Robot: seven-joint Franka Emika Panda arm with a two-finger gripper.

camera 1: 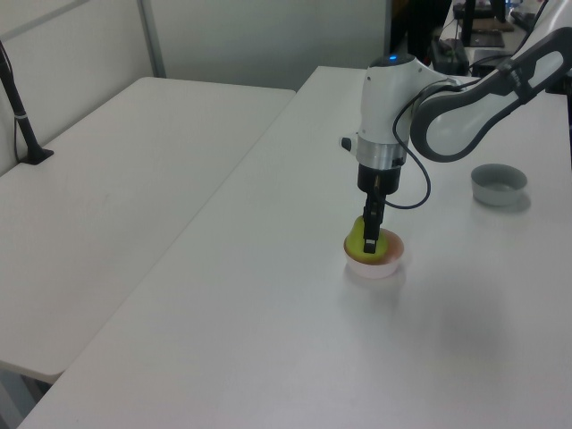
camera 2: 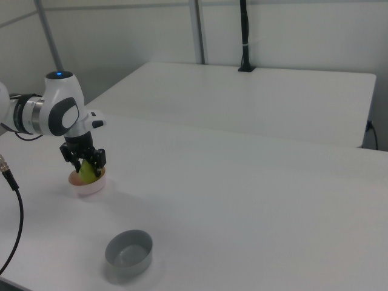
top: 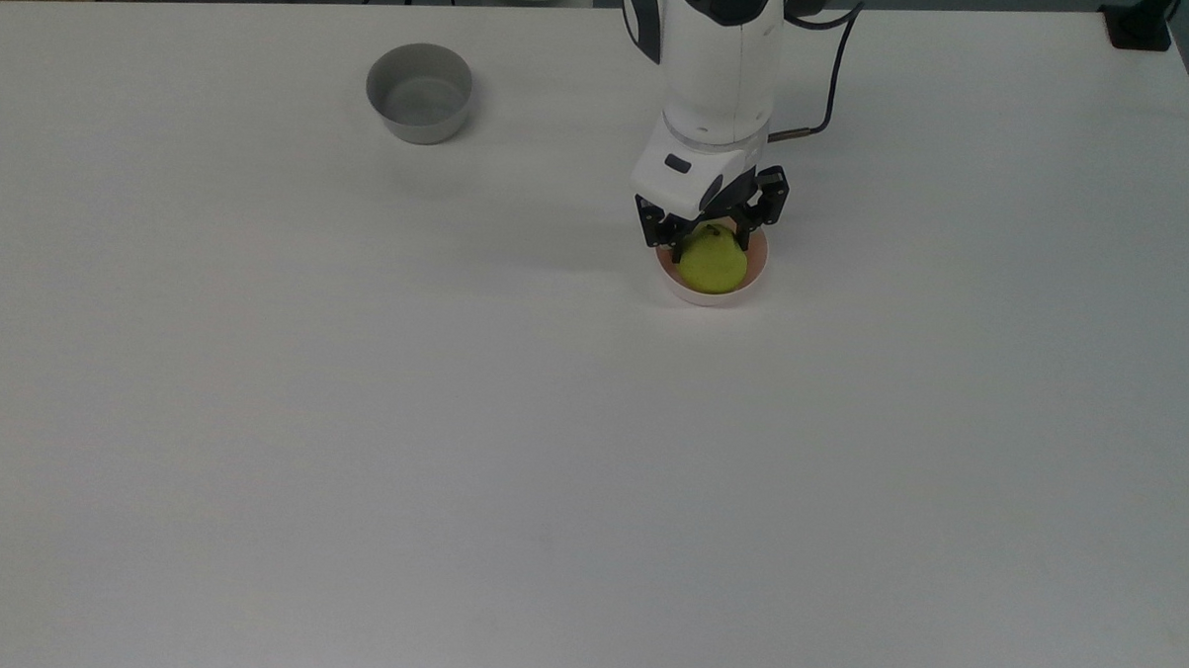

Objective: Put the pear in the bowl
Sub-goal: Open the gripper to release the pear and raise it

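Two fingers: the gripper point(top: 709, 235) pinches the pear point(top: 714, 261) from both sides, so it cannot roll before release.
Pear: low inside the bowl point(top: 711, 296), its top above the rim.
Bowl: pink, on the surface point(top: 590, 453), holding just the pear.
Grey bowl point(top: 419, 93): well apart, nothing in it.
Step, judged: release is due.
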